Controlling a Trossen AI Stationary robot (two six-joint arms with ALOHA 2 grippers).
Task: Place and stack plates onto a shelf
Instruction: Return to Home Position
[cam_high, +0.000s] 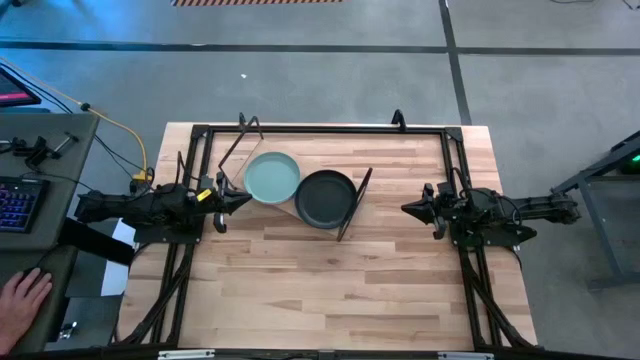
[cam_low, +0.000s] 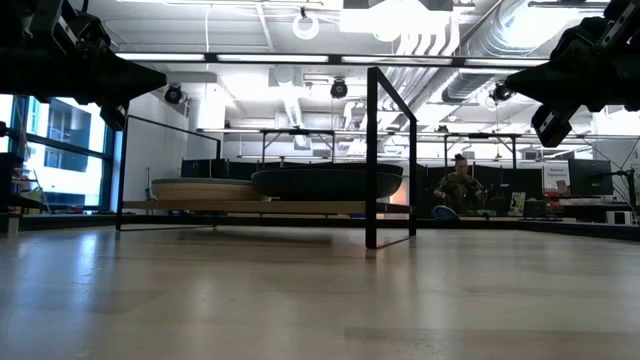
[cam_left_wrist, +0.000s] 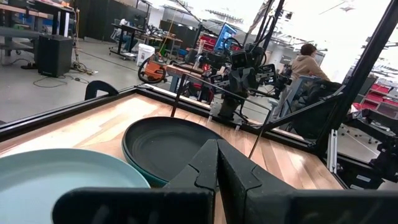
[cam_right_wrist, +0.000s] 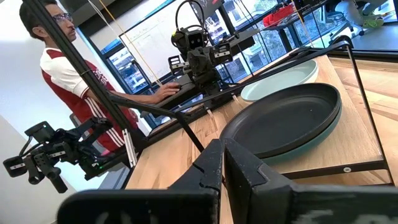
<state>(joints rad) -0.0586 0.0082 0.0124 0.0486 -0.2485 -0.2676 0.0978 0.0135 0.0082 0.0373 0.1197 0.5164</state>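
Note:
The shelf (cam_high: 325, 162) stands at the table's far middle, a pale board with black frame ends (cam_high: 355, 205). On it the light mint plate (cam_high: 272, 177) lies on top of a cream plate (cam_low: 205, 189). Beside it the black plate (cam_high: 324, 198) lies on top of the dark teal plate (cam_right_wrist: 311, 146). My left gripper (cam_high: 240, 200) is shut and empty, just left of the shelf. My right gripper (cam_high: 408, 208) is shut and empty, to the right of the shelf and apart from it. Both hang above the table.
A black frame (cam_high: 320, 128) runs around the table's far part and sides. A desk with a keyboard (cam_high: 15, 205) and a person's hand (cam_high: 22, 295) lies off the table's left edge. Bare tabletop (cam_high: 320, 290) stretches in front of the shelf.

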